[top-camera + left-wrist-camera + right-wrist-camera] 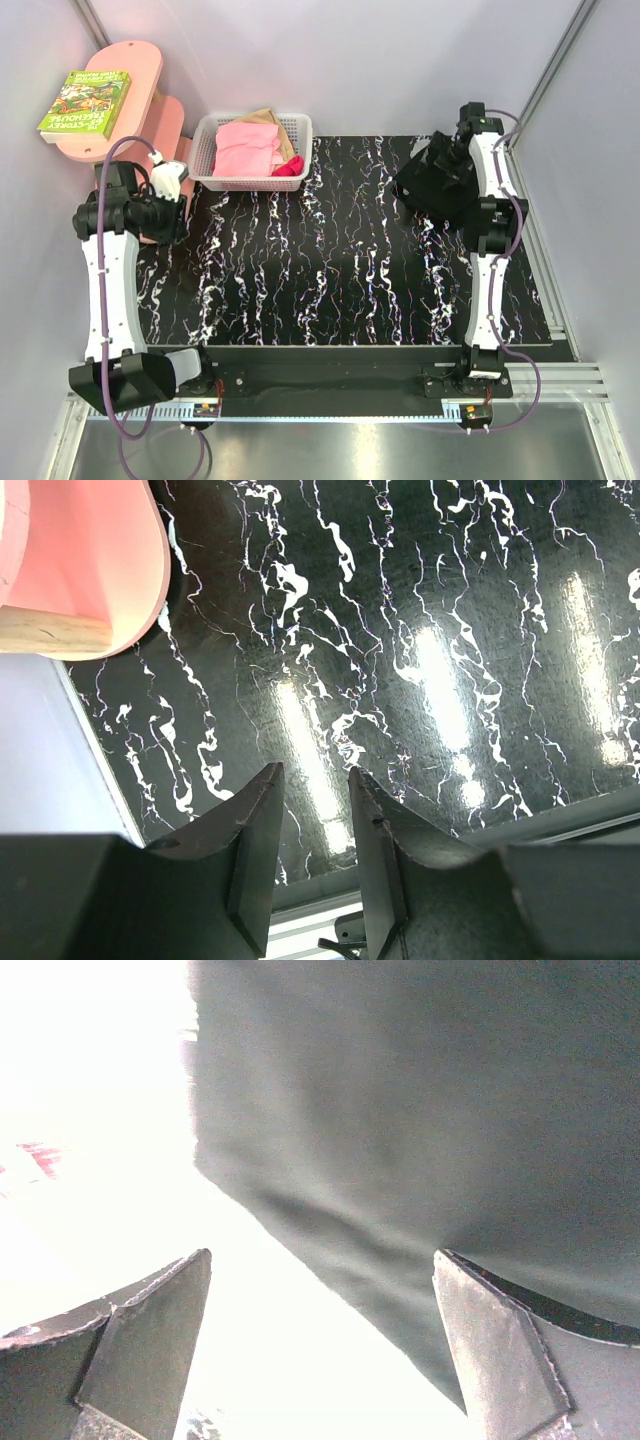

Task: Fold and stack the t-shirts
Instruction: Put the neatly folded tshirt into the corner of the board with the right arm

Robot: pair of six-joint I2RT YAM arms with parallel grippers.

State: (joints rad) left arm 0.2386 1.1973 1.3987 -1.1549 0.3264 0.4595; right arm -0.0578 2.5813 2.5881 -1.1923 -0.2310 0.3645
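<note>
Right tool (320,1260): jaws spread as wide as they go, nothing between them. Dark cloth of the black t-shirt (440,172) fills the wrist view just beyond the fingertips (150,1330). Whether the right-hand finger touches the cloth, cannot tell.

From overhead, the shirt is a bunched heap at about 2 o'clock on the table (320,270), close to the far right corner. The right arm reaches in along the heap's right side.

Left tool (312,780): jaws part-way open with a narrow gap, holding nothing. The black, white-veined table top shows through the gap. This tool hangs near the table's left edge at roughly 10 o'clock, well apart from the shirt.

Other items:
- White mesh basket (300,128) at 11 o'clock on the far edge. It holds pink cloth (245,150), a tan piece (265,117) behind that, and something red (290,167) at the right end.
- Pink stool (140,70) off the table's corner at 10 o'clock, with a green book (85,102) lying flat on top. The stool's rounded pink edge also shows in the 11 o'clock corner of the left wrist view.
</note>
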